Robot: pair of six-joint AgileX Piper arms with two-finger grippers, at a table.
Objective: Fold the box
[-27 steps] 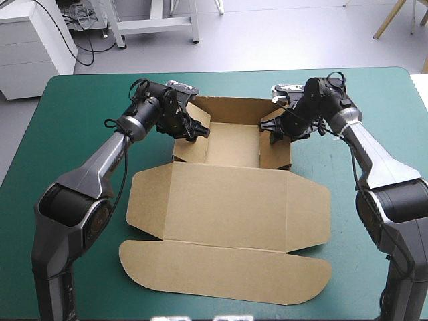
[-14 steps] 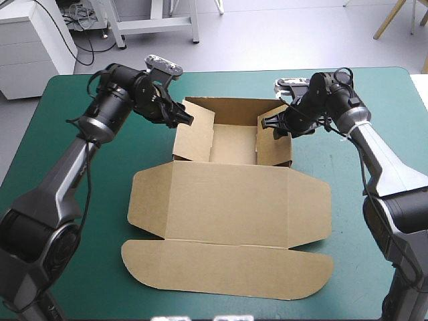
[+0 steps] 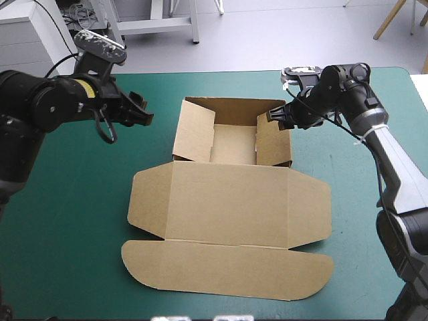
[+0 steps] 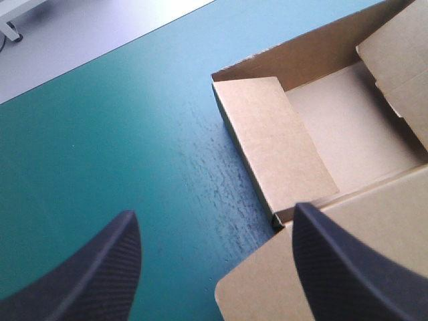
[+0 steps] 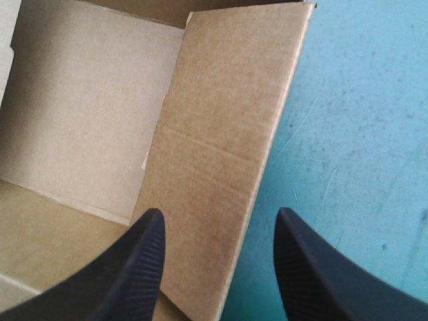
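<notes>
Two sets of jaws gape; each wrist view crops the box (image 3: 231, 200).

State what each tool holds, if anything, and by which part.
Nothing. The left tool and the right tool are both open; neither grips the box.

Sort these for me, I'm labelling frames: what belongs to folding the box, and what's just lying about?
Job: box; left gripper; right gripper, both open.
Lying about: only the teal-green cover beneath.
</notes>
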